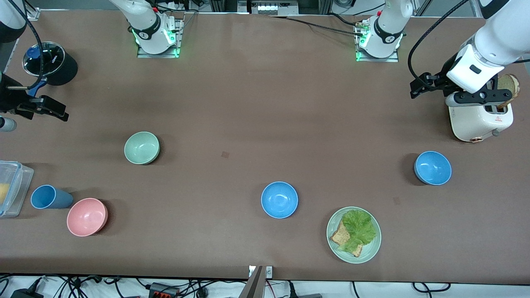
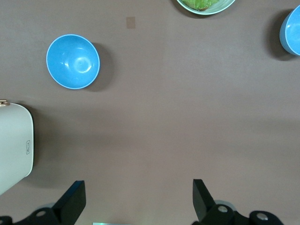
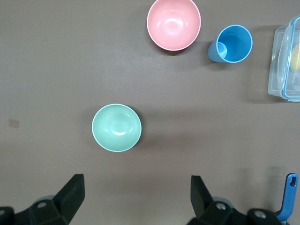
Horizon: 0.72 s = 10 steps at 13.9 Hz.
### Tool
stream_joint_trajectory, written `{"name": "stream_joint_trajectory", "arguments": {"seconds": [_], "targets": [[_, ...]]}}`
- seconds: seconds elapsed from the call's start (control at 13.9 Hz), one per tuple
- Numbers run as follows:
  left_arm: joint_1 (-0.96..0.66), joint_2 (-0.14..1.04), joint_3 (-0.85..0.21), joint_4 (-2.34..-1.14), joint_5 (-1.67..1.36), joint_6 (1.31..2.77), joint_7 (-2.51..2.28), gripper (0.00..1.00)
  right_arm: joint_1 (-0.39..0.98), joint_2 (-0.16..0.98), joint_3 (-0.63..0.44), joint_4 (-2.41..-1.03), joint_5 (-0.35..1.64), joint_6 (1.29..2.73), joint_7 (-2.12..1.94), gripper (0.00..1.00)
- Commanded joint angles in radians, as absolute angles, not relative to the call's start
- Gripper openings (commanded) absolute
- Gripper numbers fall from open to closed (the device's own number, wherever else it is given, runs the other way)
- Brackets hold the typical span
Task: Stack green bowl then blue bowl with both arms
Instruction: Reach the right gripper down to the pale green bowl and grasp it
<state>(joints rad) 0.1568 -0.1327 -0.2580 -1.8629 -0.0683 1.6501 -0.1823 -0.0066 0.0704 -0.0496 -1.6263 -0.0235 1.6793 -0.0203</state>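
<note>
The green bowl stands upright toward the right arm's end of the table; in the right wrist view it lies ahead of my open, empty right gripper. That gripper hangs at the table's end, apart from the bowl. Two blue bowls stand upright: one mid-table, one near the left arm's end. The left wrist view shows both, the nearer one and the mid-table one at the frame edge. My left gripper is open and empty beside the toaster.
A white toaster holds bread. A pale green plate carries lettuce and bread. A pink bowl, a blue cup and a clear box sit nearer the front camera than the green bowl. A black pot stands near my right gripper.
</note>
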Motion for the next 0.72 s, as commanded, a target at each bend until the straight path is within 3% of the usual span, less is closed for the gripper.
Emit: {"name": "stream_joint_trajectory", "arguments": {"seconds": [0.0,0.43,0.65], "targets": [[0.166,-0.121,-0.255,-1.842,-0.094,1.644,-0.160,1.00,-0.021,0.058,-0.032,-1.657,-0.038,1.693,-0.025,1.00],[0.169,-0.117,-0.255,-1.842,-0.095,1.644,-0.158,1.00,-0.018,0.236,-0.032,-1.664,-0.049,1.715,-0.015,1.00],[0.169,-0.117,-0.253,-1.842,-0.095,1.644,-0.158,1.00,-0.018,0.313,-0.031,-1.735,-0.041,1.831,-0.014,1.00]]}}
